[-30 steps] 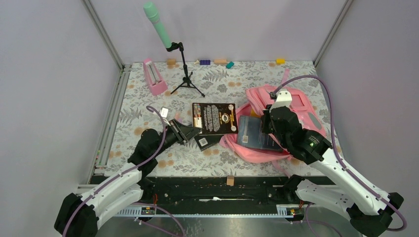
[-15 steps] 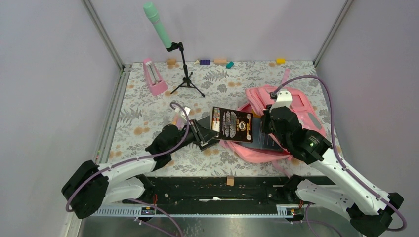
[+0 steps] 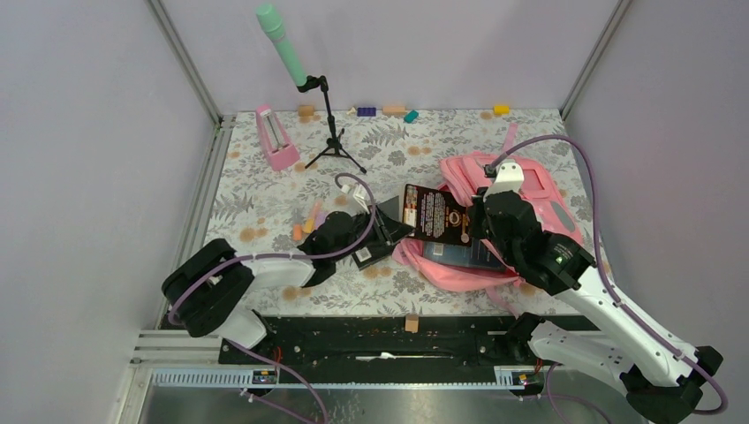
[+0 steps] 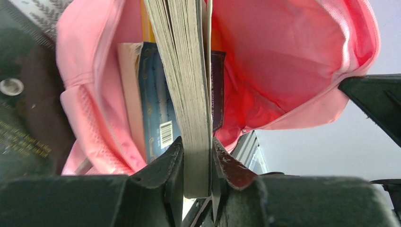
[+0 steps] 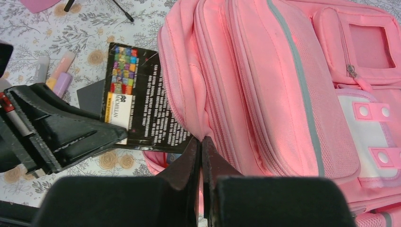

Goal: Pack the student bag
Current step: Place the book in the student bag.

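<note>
Left wrist view: we see the left gripper clamped on a thick book, page edges toward us, one finger on each cover. The book's far end reaches into the mouth of the bag, which gapes open right ahead of the gripper. Inside we see a blue book with a barcode against the left wall, just beside the held one.

Right wrist view: the right gripper has its fingers pressed together, pinching the pink rim of the bag's opening. The bag body with its grey strip spreads to the right of the fingers and beyond them.

Top view: the bag lies right of centre on the floral table, its opening facing left toward the left gripper, which comes in low from that side. The right gripper sits at the bag's left edge, over the opening. We see a black flat item lying under the left arm, with markers just left of that arm. At the back, left of centre, stand a pink metronome and a mic stand, well apart from the bag.
</note>
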Robot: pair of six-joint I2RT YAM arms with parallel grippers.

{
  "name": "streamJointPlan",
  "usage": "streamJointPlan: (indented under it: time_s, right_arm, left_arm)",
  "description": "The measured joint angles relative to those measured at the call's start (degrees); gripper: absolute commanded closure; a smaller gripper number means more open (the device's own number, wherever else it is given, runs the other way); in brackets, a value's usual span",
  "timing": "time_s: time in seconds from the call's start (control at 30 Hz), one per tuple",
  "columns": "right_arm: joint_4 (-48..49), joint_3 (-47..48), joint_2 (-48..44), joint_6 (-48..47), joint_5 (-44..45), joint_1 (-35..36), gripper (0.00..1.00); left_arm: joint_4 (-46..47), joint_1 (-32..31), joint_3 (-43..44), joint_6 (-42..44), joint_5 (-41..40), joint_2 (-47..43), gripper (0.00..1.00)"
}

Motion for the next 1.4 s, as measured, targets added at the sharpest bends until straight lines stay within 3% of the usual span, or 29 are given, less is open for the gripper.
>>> streamJointPlan:
  time_s: [0.87,1.1,1.3,1.33,1.4]
  right_arm:
    - [-0.22,0.0,-0.66,-0.26,0.07,0.0,1.0]
    - [-0.39,0.0,-0.96,-0.26,0.09,0.0,1.0]
    - [-0.44,0.0,-1.16,-0.24,0.15,-0.02,1.0]
    - [-0.44,0.0,-1.16,-0.24,0.15,0.0,1.0]
    - [-0.46,0.0,-1.25,-0.24,0.15,0.0,1.0]
  left_arm:
    - [-1.53,-6.43,22.73,-0.66,0.87,21.68,1.0]
    - [-3.37,-6.75,23.5,-0.44,0.48,22.38,0.55]
    - [-10.73,-6.73,23.5,2.62,-1.29,22.25,0.35]
    - [-12.09,-6.73,23.5,3.3,-1.75,22.03,0.23]
    - [-13.88,-6.71,23.5,4.17,-2.49,21.16,0.11]
